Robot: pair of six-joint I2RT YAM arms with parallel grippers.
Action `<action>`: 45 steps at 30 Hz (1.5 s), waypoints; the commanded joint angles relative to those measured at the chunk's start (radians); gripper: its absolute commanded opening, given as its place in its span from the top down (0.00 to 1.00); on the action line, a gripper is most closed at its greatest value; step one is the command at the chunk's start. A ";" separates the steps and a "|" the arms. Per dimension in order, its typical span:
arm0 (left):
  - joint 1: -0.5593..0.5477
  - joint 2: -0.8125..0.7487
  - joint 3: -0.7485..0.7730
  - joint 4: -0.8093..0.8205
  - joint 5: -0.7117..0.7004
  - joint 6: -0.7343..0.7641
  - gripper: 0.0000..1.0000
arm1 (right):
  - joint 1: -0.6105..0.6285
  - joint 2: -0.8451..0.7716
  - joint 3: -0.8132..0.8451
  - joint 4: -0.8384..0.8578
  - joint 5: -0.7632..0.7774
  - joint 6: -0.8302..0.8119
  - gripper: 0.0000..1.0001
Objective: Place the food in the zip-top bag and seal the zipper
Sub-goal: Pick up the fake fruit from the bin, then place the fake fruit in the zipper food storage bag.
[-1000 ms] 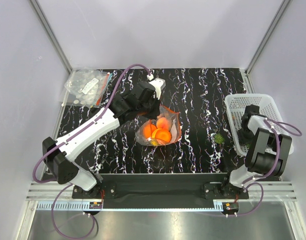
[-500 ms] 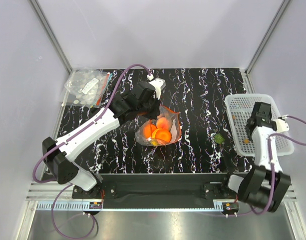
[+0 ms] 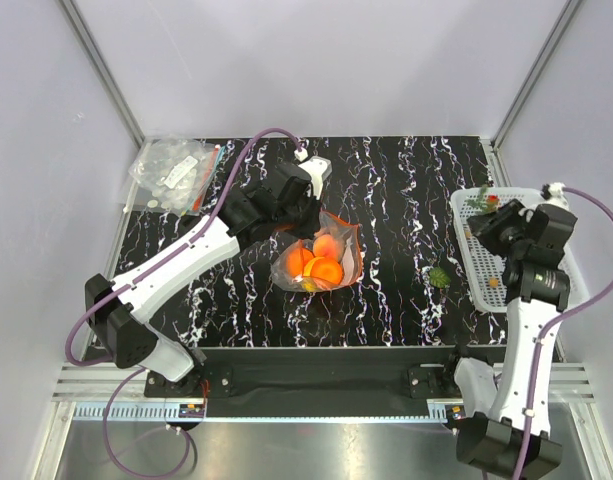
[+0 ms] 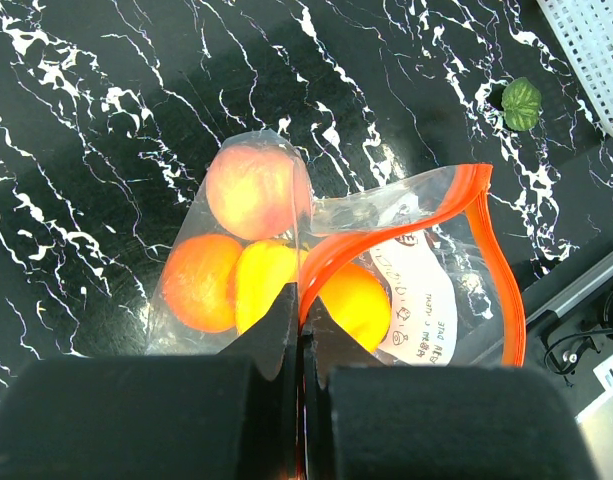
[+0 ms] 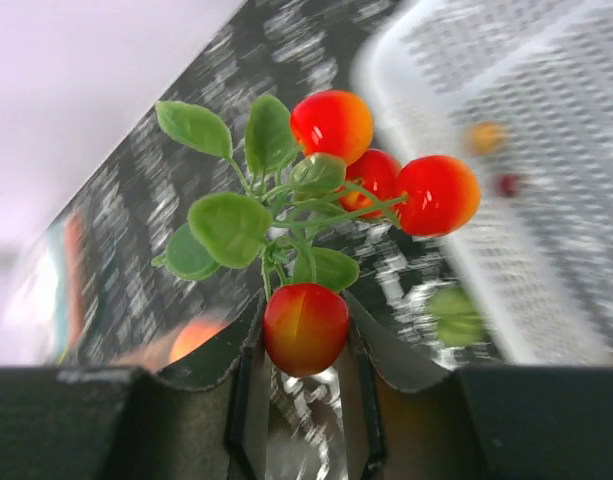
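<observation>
The clear zip-top bag (image 3: 322,262) lies mid-table with its mouth gaping. Its red-orange zipper (image 4: 498,270) curves round the opening. Food sits inside: a peach-pink fruit (image 4: 254,190), an orange one (image 4: 198,282), a yellow one (image 4: 266,292) and another orange one (image 4: 364,302). My left gripper (image 4: 304,322) is shut on the bag's rim at the zipper; from above it (image 3: 304,216) stands at the bag's far edge. My right gripper (image 5: 304,338) is shut on one red-orange fruit of a leafy toy sprig (image 5: 316,170), held in the air over the basket's far left corner (image 3: 483,198).
A white mesh basket (image 3: 470,255) stands at the right edge with small bits inside. A small green item (image 3: 439,275) lies on the table between bag and basket. A heap of clear bags (image 3: 176,172) sits at the back left corner.
My right arm has risen from the basket and stretched up and back, now carrying the fruit sprig. The left arm and the bag have not moved.
</observation>
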State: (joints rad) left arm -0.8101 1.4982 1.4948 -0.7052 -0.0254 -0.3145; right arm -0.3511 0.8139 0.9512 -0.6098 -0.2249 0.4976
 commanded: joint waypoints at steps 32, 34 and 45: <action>0.011 -0.044 0.024 0.029 -0.001 0.015 1.00 | 1.083 0.306 0.107 0.211 -0.117 -0.206 0.95; 0.011 -0.047 0.024 0.024 -0.008 0.017 1.00 | 1.083 0.324 0.130 0.232 -0.090 -0.206 0.95; 0.015 -0.047 0.013 0.032 -0.005 0.012 1.00 | 1.083 0.323 0.162 0.240 -0.057 -0.194 0.07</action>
State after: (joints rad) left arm -0.8036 1.4982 1.4971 -0.7094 -0.0299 -0.3107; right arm 0.7250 1.1934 1.0870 -0.4152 -0.2878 0.3027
